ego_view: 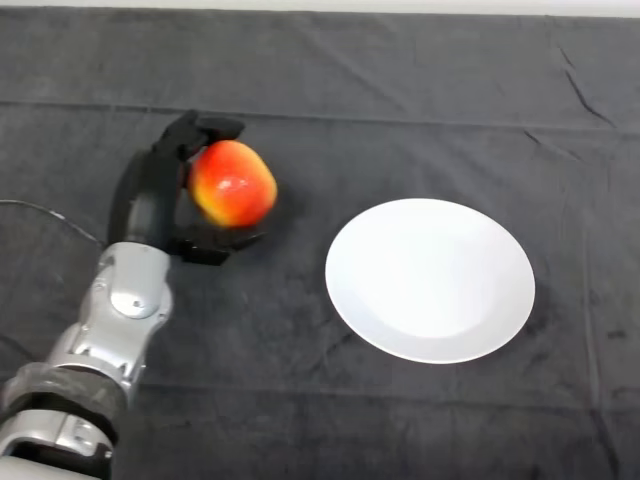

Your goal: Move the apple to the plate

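Observation:
A red and yellow apple point(233, 184) is at the left of the table, held in my left hand point(150, 195). The black fingers curl over its top and the thumb comes under it at the front. I cannot tell whether the apple touches the cloth or hangs just above it. A white round plate point(430, 278) lies flat to the right of the apple, with a gap of dark cloth between them. The plate holds nothing.
The table is covered by a dark grey wrinkled cloth point(400, 90). My silver-grey forearm point(120, 320) comes in from the lower left. A pale strip of the table's far edge shows along the top.

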You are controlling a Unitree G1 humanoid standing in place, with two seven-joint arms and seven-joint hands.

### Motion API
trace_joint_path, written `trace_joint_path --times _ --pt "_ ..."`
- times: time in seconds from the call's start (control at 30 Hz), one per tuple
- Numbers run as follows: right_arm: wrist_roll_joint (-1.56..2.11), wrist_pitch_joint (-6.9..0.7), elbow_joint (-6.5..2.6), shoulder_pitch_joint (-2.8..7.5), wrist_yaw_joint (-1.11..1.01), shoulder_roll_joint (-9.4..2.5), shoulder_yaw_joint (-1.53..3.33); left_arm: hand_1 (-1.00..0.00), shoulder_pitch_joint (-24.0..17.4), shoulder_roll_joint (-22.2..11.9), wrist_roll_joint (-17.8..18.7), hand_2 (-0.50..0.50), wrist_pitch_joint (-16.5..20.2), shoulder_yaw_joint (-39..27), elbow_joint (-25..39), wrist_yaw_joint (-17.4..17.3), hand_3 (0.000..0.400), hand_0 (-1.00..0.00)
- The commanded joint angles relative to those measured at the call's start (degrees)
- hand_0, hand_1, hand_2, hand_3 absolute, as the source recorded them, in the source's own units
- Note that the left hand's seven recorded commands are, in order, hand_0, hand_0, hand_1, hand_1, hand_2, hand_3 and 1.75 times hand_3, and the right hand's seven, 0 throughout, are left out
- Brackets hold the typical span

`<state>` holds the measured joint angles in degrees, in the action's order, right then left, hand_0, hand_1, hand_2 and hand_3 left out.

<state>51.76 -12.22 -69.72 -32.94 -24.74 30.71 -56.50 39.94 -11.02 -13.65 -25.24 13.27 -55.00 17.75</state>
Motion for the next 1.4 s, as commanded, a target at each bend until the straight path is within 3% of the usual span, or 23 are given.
trace_joint_path --times 0.03,0.7,1.13,1.4 --pt "1.46 0.56 1.84 -0.32 0.6 0.04 -0.03 -1.0 3.92 0.34 -0.55 0.0 0.44 1.65 2.38 1.1 0.4 -1.0" --pt "1.51 0.55 1.77 -0.33 0.59 0.08 -0.02 -1.0 7.89 5.09 6.32 0.0 -0.39 18.7 -2.41 3.87 0.4 -1.0" --pt "1.55 0.56 1.6 -0.38 0.53 0.16 -0.05 -1.0 7.44 5.15 12.9 0.0 -0.58 33.53 -1.46 5.74 0.4 -1.0" --pt "1.57 0.56 1.47 -0.42 0.47 0.22 -0.07 -1.0 8.06 4.59 14.84 0.0 -0.3 39.2 -1.84 6.15 0.4 -1.0"
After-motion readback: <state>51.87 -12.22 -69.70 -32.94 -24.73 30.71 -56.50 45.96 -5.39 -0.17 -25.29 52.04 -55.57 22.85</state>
